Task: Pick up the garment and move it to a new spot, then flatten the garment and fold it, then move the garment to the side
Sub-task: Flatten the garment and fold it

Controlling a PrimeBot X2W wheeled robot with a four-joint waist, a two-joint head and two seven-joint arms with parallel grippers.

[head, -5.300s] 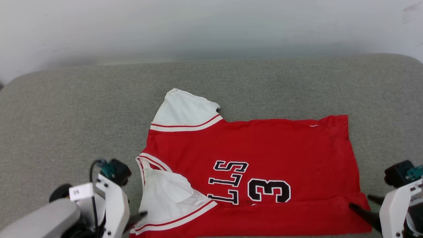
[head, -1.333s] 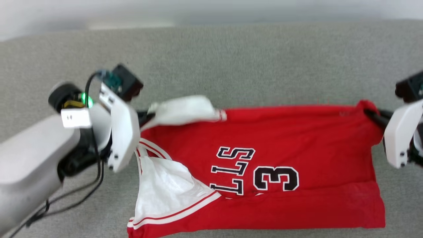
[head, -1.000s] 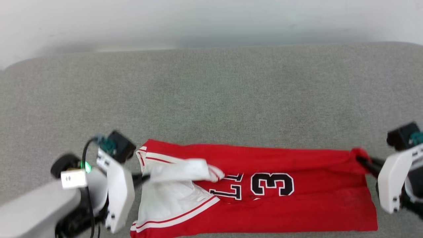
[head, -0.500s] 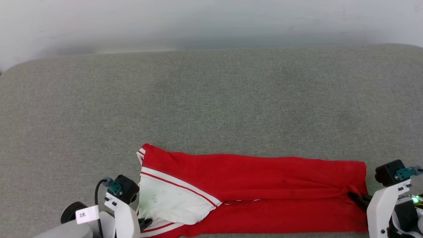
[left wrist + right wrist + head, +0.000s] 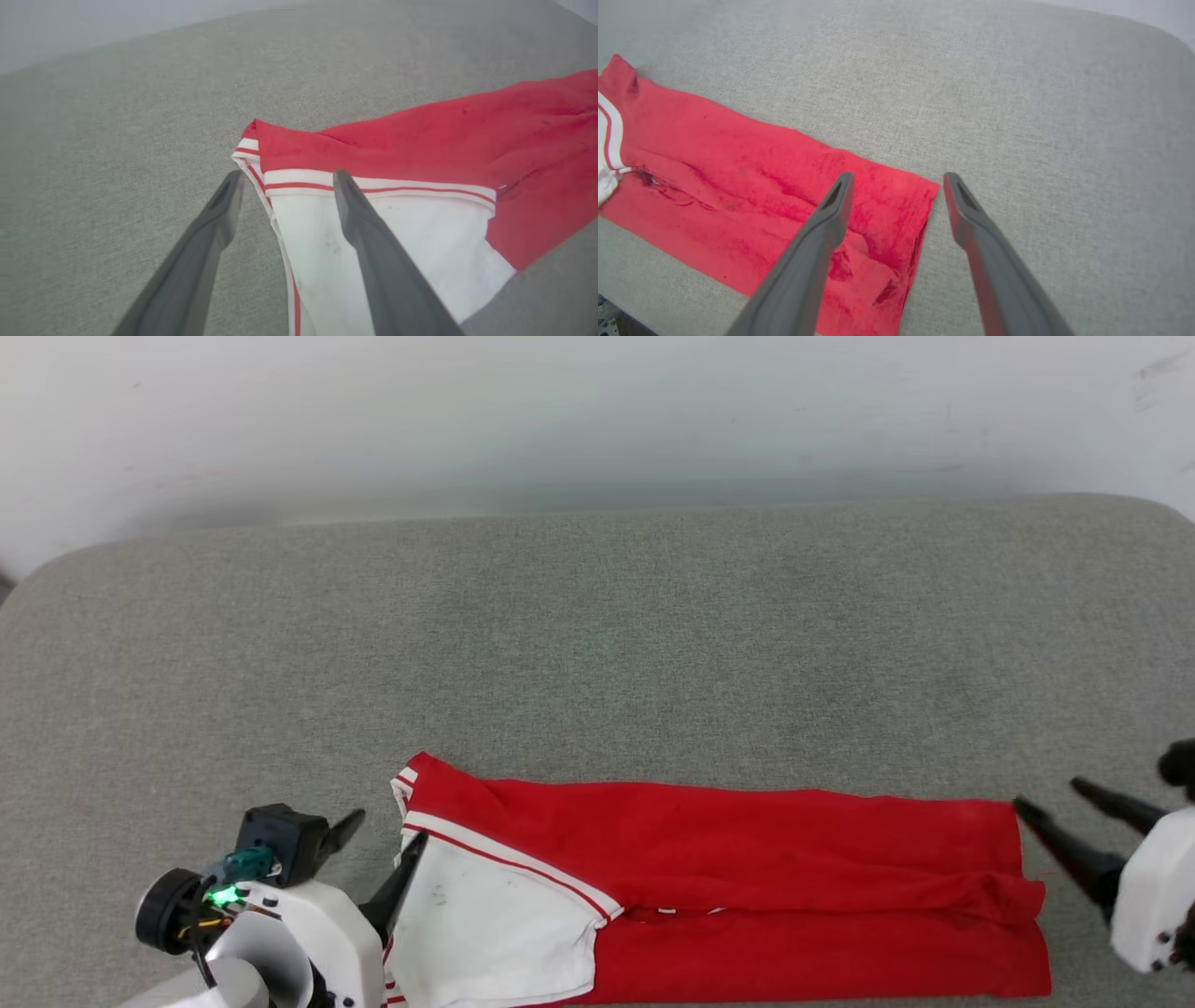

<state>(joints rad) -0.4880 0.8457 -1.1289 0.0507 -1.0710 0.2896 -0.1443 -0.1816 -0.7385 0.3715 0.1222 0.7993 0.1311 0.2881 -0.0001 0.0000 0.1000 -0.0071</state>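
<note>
The garment (image 5: 747,859) stretches from left gripper (image 5: 390,826) to right gripper (image 5: 1046,791).

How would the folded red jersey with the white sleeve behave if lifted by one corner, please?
Probably floppy: the folded red jersey lies in soft wrinkled layers, likely sagging and unfolding. It looks thin, so likely light. The grey woven cushion may drag against pushing.

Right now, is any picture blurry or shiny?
Head view: sharp, soft even light, no glare on the garment. Left wrist view: the left end effector looks a bit fuzzy up close. Right wrist view: the garment's red looks paler, washed out.
</note>
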